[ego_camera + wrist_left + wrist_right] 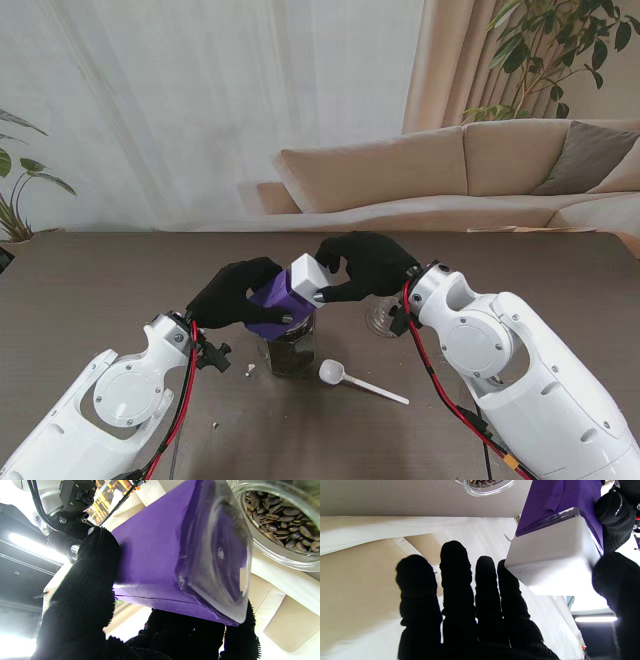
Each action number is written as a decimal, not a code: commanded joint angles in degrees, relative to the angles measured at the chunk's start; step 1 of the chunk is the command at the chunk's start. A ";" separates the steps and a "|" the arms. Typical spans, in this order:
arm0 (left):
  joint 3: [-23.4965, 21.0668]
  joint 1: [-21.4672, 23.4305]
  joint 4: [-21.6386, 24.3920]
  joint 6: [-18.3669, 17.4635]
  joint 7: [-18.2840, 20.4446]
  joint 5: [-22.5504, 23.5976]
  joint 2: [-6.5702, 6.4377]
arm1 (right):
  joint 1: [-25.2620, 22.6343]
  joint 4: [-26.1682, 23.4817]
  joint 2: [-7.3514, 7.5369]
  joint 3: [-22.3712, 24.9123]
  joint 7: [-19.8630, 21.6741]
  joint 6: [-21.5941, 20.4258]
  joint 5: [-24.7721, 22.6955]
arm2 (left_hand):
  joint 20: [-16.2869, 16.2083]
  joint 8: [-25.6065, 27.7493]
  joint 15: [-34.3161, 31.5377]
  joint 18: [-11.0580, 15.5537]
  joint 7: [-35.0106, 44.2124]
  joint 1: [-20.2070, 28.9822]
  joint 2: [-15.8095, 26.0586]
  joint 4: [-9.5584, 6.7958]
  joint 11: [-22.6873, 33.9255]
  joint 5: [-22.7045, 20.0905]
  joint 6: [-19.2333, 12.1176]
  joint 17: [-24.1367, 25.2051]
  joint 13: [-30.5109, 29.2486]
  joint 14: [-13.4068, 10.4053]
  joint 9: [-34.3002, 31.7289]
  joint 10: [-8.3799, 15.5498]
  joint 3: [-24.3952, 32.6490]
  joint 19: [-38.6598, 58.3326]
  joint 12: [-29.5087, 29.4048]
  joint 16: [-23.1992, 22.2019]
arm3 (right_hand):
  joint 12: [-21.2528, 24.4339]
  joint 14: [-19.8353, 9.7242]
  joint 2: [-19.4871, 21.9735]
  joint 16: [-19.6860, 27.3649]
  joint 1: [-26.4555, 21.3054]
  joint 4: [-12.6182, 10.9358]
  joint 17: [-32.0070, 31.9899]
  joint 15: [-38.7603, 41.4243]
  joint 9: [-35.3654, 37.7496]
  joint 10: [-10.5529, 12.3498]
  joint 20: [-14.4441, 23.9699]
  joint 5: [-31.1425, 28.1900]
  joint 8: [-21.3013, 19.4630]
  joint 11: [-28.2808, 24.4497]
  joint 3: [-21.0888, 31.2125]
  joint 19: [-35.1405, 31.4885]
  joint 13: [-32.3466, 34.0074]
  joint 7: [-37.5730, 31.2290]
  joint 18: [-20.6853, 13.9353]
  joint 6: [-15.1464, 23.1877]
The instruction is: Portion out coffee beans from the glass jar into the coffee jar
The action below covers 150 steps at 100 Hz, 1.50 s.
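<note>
The coffee jar [272, 300] is a purple square container with a clear base [217, 562] and a white lid [310, 279]. My left hand [235, 292] is shut on its purple body [155, 555] and holds it tilted in the air. It hangs just above the glass jar [290, 355], which stands open on the table with coffee beans [275, 522] inside. My right hand [365, 265] is at the white lid [552, 560], thumb and forefinger not yet closed on it; its other fingers [455, 585] are stretched out. The purple body [560, 497] also shows in the right wrist view.
A white plastic scoop [338, 374] lies on the dark table [100, 290] to the right of the glass jar. A small clear glass piece [382, 318] stands beside my right wrist. Tiny bits [250, 369] lie near my left wrist. A sofa [450, 170] is beyond the table.
</note>
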State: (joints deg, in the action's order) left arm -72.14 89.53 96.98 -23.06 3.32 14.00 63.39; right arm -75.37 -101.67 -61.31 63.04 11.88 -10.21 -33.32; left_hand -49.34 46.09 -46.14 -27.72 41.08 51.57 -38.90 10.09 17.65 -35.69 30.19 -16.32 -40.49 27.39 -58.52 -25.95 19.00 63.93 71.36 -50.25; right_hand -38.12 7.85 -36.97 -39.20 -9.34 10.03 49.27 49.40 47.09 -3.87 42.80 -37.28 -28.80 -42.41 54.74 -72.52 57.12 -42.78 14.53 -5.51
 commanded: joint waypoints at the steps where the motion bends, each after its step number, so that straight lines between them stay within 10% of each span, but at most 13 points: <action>1: -0.07 0.10 0.54 0.07 0.85 -0.08 0.33 | -0.63 -0.51 -0.09 0.10 0.67 0.24 -0.30 | -1.61 4.47 0.25 3.85 21.50 10.12 7.87 -3.20 3.95 -5.32 -2.41 1.29 -1.67 1.74 -4.36 4.62 22.07 2.55 1.38 -0.50 | -0.08 1.50 2.02 1.26 2.33 -1.83 -22.87 -2.70 -3.31 1.62 1.04 4.15 0.67 0.20 -3.91 1.22 -3.32 0.92 1.96 1.06; 14: -0.08 0.18 0.61 0.14 0.86 -0.05 0.32 | -0.89 -1.18 -0.07 0.67 0.89 1.22 -0.44 | -1.61 4.48 0.23 3.84 21.52 10.10 7.89 -3.20 3.97 -5.34 -2.39 1.29 -1.70 1.76 -4.39 4.73 22.05 2.56 1.39 -0.50 | 1.11 2.59 10.93 1.83 1.61 -4.72 -24.68 -5.61 -8.67 1.80 2.10 10.98 3.81 0.40 -17.30 3.27 -6.43 3.95 2.53 -0.22; 31: -0.06 0.17 0.60 0.14 0.88 -0.05 0.31 | -0.93 -1.96 0.10 1.48 2.14 2.24 0.09 | -1.61 4.46 0.21 3.84 21.51 10.09 7.84 -3.20 3.99 -5.28 -2.44 1.29 -1.76 1.75 -4.42 4.66 22.09 2.56 1.41 -0.51 | 1.92 2.86 8.14 2.27 8.51 -6.19 -26.88 -7.47 -15.59 1.96 2.51 20.82 7.96 1.19 -11.01 5.07 -10.82 8.40 2.38 -1.92; 53: -0.02 0.06 0.53 0.04 0.90 -0.11 0.31 | -1.42 -1.97 -0.10 1.89 1.58 1.63 2.04 | -1.63 4.43 0.23 3.82 21.50 10.12 7.80 -3.20 3.98 -5.31 -2.42 1.25 -1.75 1.76 -4.43 4.63 22.14 2.58 1.40 -0.50 | 6.82 4.37 6.32 6.86 5.58 -5.96 -27.76 -15.35 -22.84 -0.20 2.03 24.21 9.07 5.57 -11.38 7.85 -14.93 9.61 3.01 10.13; 78: 0.37 -0.46 0.04 -0.38 0.79 -0.56 0.39 | -2.05 -1.10 -0.88 -0.53 -0.44 1.61 7.04 | -1.62 4.47 0.27 3.74 21.48 10.06 7.87 -3.17 3.94 -5.32 -2.39 1.31 -1.72 1.83 -4.39 4.60 22.08 2.54 1.38 -0.49 | 13.06 7.09 1.89 15.55 -0.58 -6.20 -27.09 -28.84 -28.96 -2.55 -2.69 18.51 3.45 9.31 -12.14 15.76 -18.66 12.20 7.00 21.14; 121: 0.85 -1.26 -0.58 -1.17 0.31 -1.38 0.60 | -1.35 1.44 -2.31 -5.12 -3.64 4.68 11.85 | -1.63 4.49 0.28 3.76 21.46 10.16 7.90 -3.21 3.90 -5.34 -2.40 1.28 -1.73 1.78 -4.33 4.63 22.03 2.55 1.42 -0.50 | 14.80 9.31 0.11 18.26 -2.72 -6.54 -23.73 -32.44 -32.34 -3.70 -4.85 23.96 -0.26 7.00 -12.03 18.19 -17.93 11.32 10.35 18.31; 150: 1.21 -1.93 -0.99 -1.69 -0.06 -1.89 0.76 | -1.55 2.60 -2.92 -6.49 -4.60 4.12 15.58 | -1.63 4.52 0.22 3.79 21.52 10.09 7.87 -3.21 3.95 -5.34 -2.51 1.28 -1.81 1.74 -4.43 4.71 22.02 2.55 1.44 -0.51 | 9.51 7.26 -2.39 15.20 -18.04 -8.01 -15.14 -23.49 -24.89 -1.07 -5.12 20.27 -14.34 -2.41 -16.93 10.03 -7.07 -6.19 8.26 22.82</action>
State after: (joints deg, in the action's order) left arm -70.99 88.00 95.78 -24.36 2.57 12.51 63.67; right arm -76.45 -99.62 -63.57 57.31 6.87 -5.72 -18.62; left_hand -49.34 46.09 -46.14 -27.72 41.08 51.57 -38.90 10.09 17.65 -35.69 30.19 -16.32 -40.49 27.39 -58.52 -25.95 19.00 63.93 71.36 -50.25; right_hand -27.04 16.30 -37.65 -22.89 -24.49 3.32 49.18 23.78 20.30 -6.96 38.94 -14.52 -40.84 -42.94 39.25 -58.96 46.95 -45.49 23.05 14.32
